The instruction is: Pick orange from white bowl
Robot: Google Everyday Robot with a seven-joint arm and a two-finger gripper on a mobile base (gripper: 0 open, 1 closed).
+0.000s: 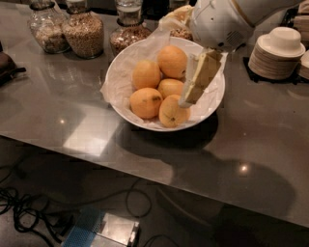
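Note:
The white bowl [120, 72], lined with crinkled white paper, stands on the grey counter and holds several oranges. The orange [170, 59], the largest and evenly coloured, lies at the back of the pile. Smaller oranges with dark marks lie in front of it [146, 102]. My gripper [177, 61] hangs over the bowl's right half and is open. One pale fingertip [199, 79] reaches down just right of the orange; the other [176, 13] shows behind the bowl's far rim. The fingers hold nothing.
Glass jars of grains [83, 33] stand behind the bowl at the back left. A stack of small white saucers [280, 48] sits at the right. A dark object [7, 65] lies at the left edge. Cables [29, 212] lie on the floor below the counter's front edge.

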